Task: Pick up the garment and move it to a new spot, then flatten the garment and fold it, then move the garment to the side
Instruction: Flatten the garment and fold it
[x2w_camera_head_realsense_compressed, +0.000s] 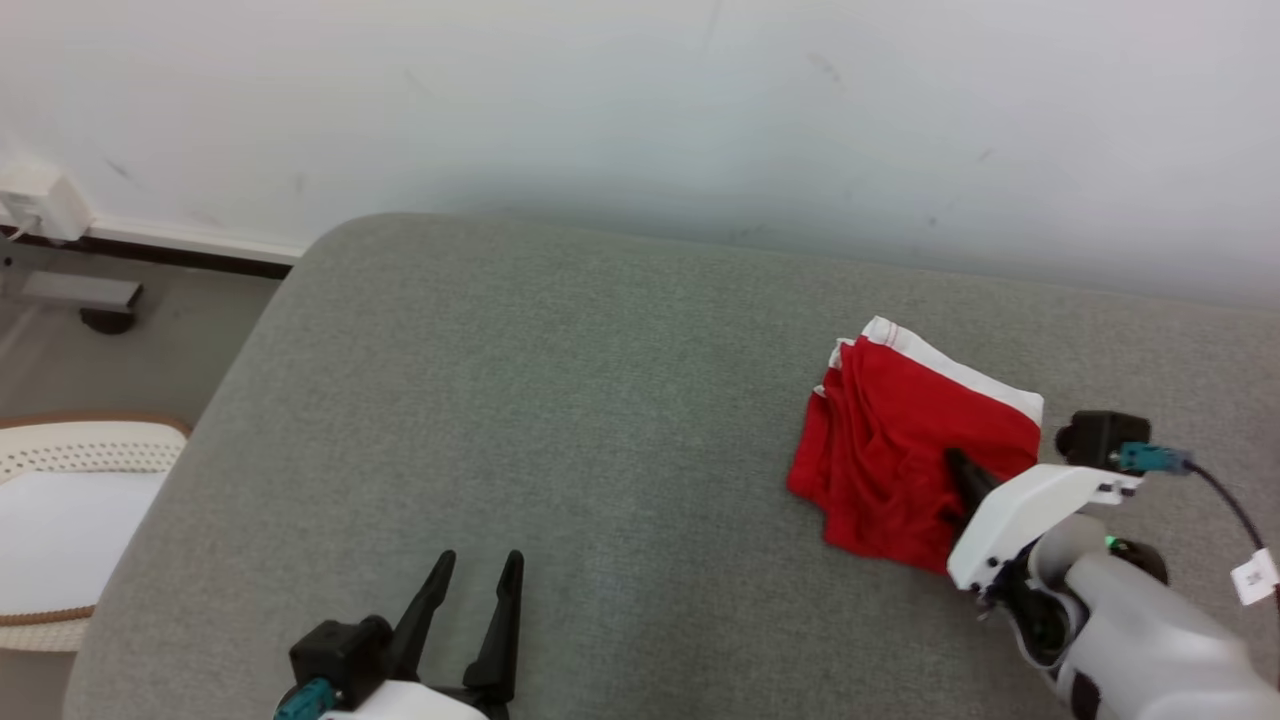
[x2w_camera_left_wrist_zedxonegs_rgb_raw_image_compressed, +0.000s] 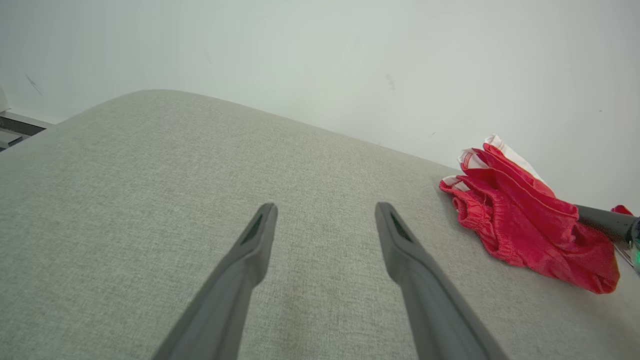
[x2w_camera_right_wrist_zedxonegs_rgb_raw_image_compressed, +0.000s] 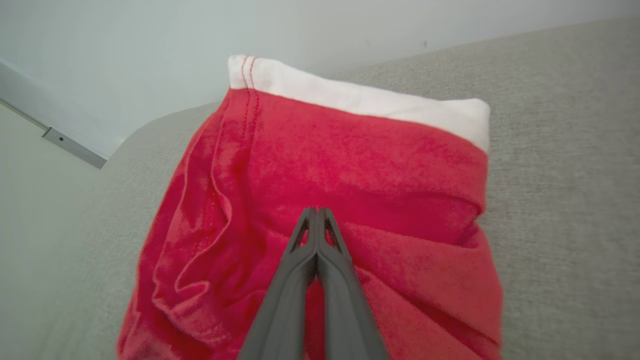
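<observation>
Finding one: your left gripper (x2w_camera_head_realsense_compressed: 481, 560) sits at the near edge with its fingers spread wide, holding nothing and well apart from the work. Bring it in only when flattening starts. Finding two: the red shorts (x2w_camera_head_realsense_compressed: 900, 450), with their white waistband (x2w_camera_head_realsense_compressed: 960, 375) turned toward the wall, lie crumpled and half-folded at the right of the grey upholstered pad (x2w_camera_head_realsense_compressed: 560, 400), close to its far edge. Finding three: your right gripper (x2w_camera_right_wrist_zedxonegs_rgb_raw_image_compressed: 317, 212) is down on the shorts with its fingers pressed together over a ridge of red cloth near the middle. The creases gather toward the tips, so I judge that a thin pinch has been taken, though how deep it goes cannot be seen. The step in hand looks to be the pick-up. Lift straight and slowly, and watch that the cloth rises with the tips. A shallow pinch on thin fabric may slip, so if the shorts sag away, set them down and take a fuller fold. Carry them leftward to the open middle of the pad, clear of the rounded corner. Surroundings: a white box is fixed low on the wall and a white perforated basket (x2w_camera_head_realsense_compressed: 90, 455) stands on the floor (x2w_camera_head_realsense_compressed: 150, 340) at the left. The pad's weave is flat and even, and the pale wall (x2w_camera_head_realsense_compressed: 640, 100) behind carries faint scuffs.
</observation>
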